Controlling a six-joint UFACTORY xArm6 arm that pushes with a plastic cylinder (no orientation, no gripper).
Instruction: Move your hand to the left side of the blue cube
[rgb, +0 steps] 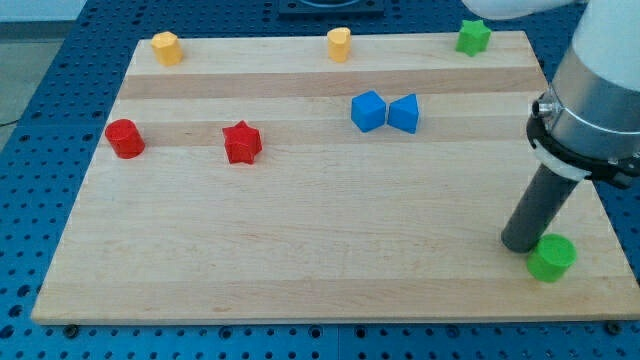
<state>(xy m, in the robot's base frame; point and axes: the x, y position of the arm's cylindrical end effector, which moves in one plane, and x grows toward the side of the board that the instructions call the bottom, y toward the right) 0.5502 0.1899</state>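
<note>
We are resting my tip (522, 243) near the surface's (300, 260) bottom-right corner, touching the green cylinder (551, 258), well apart from the blue cube (368, 111) sitting toward the top edge beside the blue triangular block (404, 113); no gripper exists here.

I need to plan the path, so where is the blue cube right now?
The blue cube sits right of centre in the board's upper half, touching a blue triangular block on its right; my tip is far off, lower right, beside the green cylinder.

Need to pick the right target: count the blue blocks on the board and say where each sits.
2. A blue cube sits above the board's middle, toward the view's top; a blue triangular block touches its right side. My tip stands far off beside the green cylinder. None seems hidden.
</note>
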